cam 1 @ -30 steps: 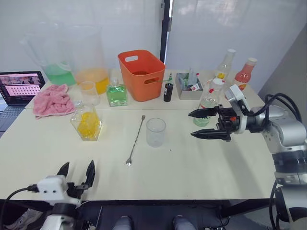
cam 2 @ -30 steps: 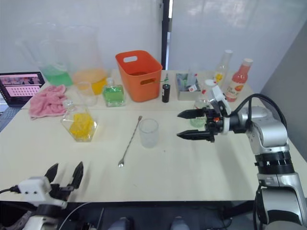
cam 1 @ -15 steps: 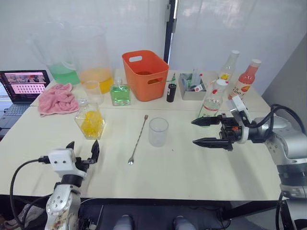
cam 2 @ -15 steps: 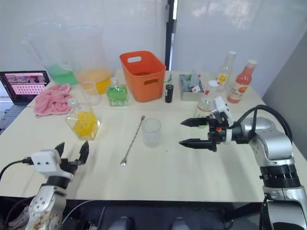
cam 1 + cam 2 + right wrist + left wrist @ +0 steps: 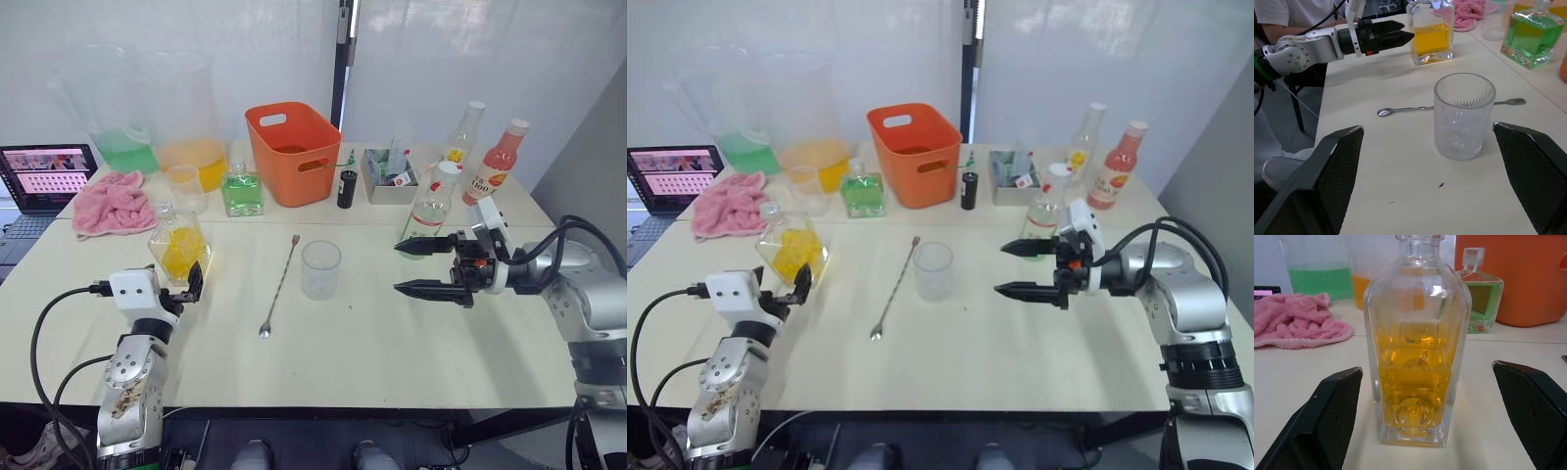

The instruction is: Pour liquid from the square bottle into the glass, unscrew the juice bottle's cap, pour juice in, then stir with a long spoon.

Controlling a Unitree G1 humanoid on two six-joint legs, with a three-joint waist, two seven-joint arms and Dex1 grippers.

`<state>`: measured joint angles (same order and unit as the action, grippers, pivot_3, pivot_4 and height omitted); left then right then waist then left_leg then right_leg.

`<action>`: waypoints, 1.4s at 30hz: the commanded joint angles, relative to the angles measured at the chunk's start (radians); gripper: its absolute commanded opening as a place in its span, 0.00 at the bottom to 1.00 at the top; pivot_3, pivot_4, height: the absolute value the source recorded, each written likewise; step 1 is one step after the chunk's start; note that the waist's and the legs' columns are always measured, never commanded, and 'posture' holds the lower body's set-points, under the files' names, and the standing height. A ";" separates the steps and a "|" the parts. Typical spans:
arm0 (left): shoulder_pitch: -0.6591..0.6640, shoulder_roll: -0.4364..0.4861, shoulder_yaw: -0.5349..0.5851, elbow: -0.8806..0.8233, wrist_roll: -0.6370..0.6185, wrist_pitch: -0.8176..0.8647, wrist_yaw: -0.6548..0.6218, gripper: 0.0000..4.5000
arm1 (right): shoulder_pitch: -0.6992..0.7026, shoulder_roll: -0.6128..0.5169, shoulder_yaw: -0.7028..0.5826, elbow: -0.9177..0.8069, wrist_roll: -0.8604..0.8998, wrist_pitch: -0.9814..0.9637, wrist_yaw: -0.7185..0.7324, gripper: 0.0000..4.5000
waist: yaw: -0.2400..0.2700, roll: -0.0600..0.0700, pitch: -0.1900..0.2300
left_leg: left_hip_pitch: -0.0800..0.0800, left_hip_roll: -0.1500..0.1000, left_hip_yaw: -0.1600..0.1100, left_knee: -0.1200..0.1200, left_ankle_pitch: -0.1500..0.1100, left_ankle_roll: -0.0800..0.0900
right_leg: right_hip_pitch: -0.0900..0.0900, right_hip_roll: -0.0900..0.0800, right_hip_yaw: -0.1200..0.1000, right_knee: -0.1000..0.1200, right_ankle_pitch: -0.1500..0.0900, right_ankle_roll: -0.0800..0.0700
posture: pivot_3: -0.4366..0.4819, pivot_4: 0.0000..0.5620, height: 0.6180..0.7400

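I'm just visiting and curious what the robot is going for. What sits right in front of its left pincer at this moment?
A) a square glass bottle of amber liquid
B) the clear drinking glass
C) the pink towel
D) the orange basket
A: the left pincer is open, and the square bottle of amber liquid stands on the table between its two black fingers, not yet gripped.

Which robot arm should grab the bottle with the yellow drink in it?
The left one. The left gripper is open right beside the square bottle, which stands between its fingers in the wrist view. The right gripper hovers open across the table, beyond the glass.
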<state>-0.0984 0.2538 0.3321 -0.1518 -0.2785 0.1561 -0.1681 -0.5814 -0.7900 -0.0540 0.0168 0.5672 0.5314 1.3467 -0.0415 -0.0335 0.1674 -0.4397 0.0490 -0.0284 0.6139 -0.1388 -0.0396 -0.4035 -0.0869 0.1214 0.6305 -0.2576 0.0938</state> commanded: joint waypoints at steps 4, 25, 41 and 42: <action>-0.073 0.030 0.004 0.021 0.010 0.015 0.022 1.00 | 0.009 -0.010 -0.036 -0.022 0.004 -0.030 -0.022 0.99 | 0.002 0.000 0.000 | 0.000 0.000 0.000 0.000 0.000 0.000 | 0.000 0.000 0.000 0.000 0.000 0.000 | 0.48 0.27 0.88; -0.313 0.117 -0.029 0.195 0.031 0.116 0.007 0.94 | 0.024 -0.007 -0.035 -0.046 0.010 -0.027 -0.080 1.00 | 0.002 0.000 0.000 | 0.000 0.000 -0.001 0.000 0.000 0.000 | 0.000 0.000 0.000 0.000 0.000 0.001 | 0.48 0.27 0.88; -0.281 0.137 0.040 0.055 -0.062 0.121 -0.050 0.63 | 0.030 -0.007 -0.026 -0.067 0.017 -0.023 -0.093 1.00 | -0.001 -0.003 0.002 | -0.001 0.000 -0.001 -0.002 0.000 0.000 | -0.001 0.000 0.000 -0.001 0.001 0.001 | 0.48 0.27 0.88; -0.277 0.143 0.047 0.034 -0.080 0.129 -0.063 0.63 | 0.029 -0.006 -0.025 -0.067 0.020 -0.022 -0.090 1.00 | 0.000 -0.003 0.002 | -0.001 0.000 -0.001 -0.002 0.000 0.000 | -0.001 0.000 0.000 -0.001 0.001 0.000 | 0.48 0.27 0.88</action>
<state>-0.3506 0.3683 0.3397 -0.0060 -0.3120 0.3079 -0.2069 -0.5392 -0.7902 -0.0550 -0.0218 0.5703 0.5099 1.2546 -0.0419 -0.0367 0.1695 -0.4414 0.0490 -0.0296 0.6116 -0.1385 -0.0395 -0.4046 -0.0864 0.1213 0.6300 -0.2564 0.0933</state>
